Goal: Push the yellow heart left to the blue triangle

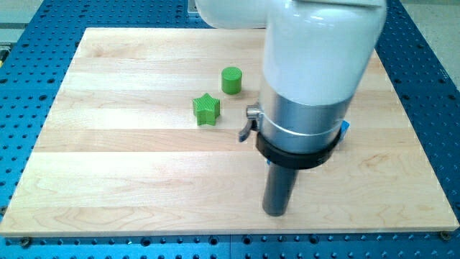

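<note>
Resting low on the pale wooden board [108, 180], toward the view's bottom right, my tip [276, 213], a bare dark rod. Hiding behind the white arm [316, 57], any yellow heart; position and heading impossible to tell. Peeking out beside the arm's collar, a blue sliver [346, 129]. Sitting apart at upper centre, a green star block [206, 108] and a green cylinder block [231, 80].

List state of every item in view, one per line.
Green cylinder block: upright on the wooden board, apart from the star.
Green star block: flat on the board, untouched, towards the view's bottom-left of the cylinder.
Blue block: mostly hidden behind the arm, shape unclear.
Yellow heart: not visible.
My tip: on the board near the view's bottom, touching no visible block.
</note>
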